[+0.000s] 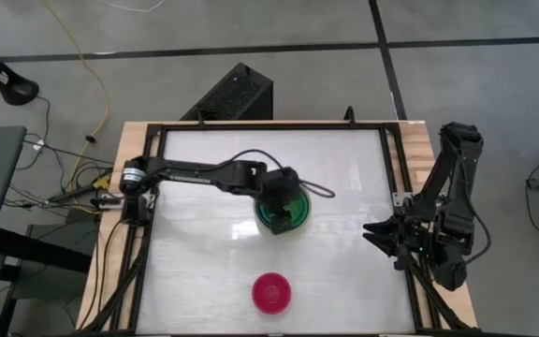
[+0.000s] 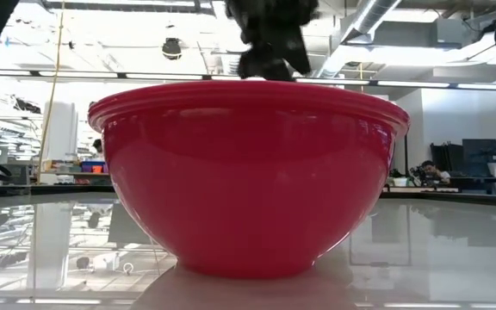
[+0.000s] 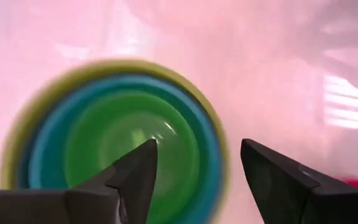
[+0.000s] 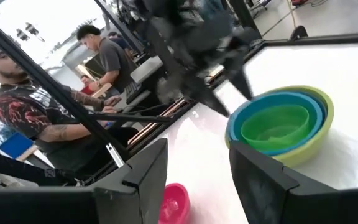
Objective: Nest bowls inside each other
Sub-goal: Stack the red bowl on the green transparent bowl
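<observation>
A stack of nested bowls (image 1: 266, 218) stands at the table's middle: an olive-green bowl outermost, then light blue (image 3: 45, 149), teal, and lime green (image 3: 98, 140) innermost. My left gripper (image 3: 197, 149) hovers open just above the stack, touching nothing; in the right wrist view it (image 4: 225, 93) hangs over the stack's (image 4: 278, 124) rim. The magenta-pink bowl (image 1: 272, 292) sits alone on its base near the table's front edge and fills the low view (image 2: 248, 172). My right gripper (image 4: 197, 155) waits open at the table's right edge (image 1: 379, 234).
The black frame rail (image 1: 396, 168) runs round the white tabletop. Bare tabletop lies between the stack and the pink bowl. People sit at desks (image 4: 36, 106) beyond the table's edge in the right wrist view.
</observation>
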Controlling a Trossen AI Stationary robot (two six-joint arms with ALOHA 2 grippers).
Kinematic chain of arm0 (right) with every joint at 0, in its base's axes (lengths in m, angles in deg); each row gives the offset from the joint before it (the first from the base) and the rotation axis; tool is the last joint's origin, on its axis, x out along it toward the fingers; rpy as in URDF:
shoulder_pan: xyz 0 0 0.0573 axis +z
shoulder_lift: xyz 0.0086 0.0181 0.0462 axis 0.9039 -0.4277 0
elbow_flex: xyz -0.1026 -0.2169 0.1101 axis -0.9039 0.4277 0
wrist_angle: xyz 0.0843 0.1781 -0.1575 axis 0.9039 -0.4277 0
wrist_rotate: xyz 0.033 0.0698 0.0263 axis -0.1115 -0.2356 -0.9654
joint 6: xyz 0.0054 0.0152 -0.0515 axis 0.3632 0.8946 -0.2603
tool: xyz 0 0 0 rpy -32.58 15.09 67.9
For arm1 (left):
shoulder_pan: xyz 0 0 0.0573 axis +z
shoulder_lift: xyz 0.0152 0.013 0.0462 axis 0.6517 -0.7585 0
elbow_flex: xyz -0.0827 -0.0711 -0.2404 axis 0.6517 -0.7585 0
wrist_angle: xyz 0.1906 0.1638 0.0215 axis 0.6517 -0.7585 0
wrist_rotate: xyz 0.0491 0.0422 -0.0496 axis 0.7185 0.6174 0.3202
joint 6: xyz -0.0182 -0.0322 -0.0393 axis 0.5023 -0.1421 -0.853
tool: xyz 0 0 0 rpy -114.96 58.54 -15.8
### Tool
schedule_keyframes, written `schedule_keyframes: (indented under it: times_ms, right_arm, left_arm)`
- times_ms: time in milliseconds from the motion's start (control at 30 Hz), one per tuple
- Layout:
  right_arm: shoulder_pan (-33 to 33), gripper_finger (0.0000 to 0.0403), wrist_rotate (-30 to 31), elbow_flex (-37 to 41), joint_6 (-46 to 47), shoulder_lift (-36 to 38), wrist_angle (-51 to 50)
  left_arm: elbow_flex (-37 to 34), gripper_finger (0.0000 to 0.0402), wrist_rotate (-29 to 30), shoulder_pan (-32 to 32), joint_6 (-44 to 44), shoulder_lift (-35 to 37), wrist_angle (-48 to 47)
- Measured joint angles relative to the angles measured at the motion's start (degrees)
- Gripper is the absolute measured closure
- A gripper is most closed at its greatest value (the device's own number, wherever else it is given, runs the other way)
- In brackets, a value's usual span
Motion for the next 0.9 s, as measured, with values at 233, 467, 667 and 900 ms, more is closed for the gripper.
schedule_keyframes:
  times_ms: [233, 467, 667, 900]
  right_arm:
    - [0.0, 0.0198, -0.01, 9.23, 13.0, 0.0, 1.02]
    - [-3.71, 0.0198, -4.87, 15.09, 20.2, 0.11, 1.16]
    - [-7.87, 0.0198, -8.78, 16.39, 20.83, 0.09, 1.19]
    - [-9.11, 0.0198, -9.4, 16.37, 17.55, 0.11, 4.62]
  left_arm:
    - [-10.67, 0.018, -3.24, -4.15, -5.91, 8.1, 1.21]
    - [-30.83, 0.018, -0.81, -10.93, -23.7, 20.72, 18.34]
    - [-43.87, 0.018, 5.03, -16.84, -40.52, 28.52, 28.14]
    - [-47.1, 0.018, 4.62, -23.02, -50.46, 25.8, 30.86]
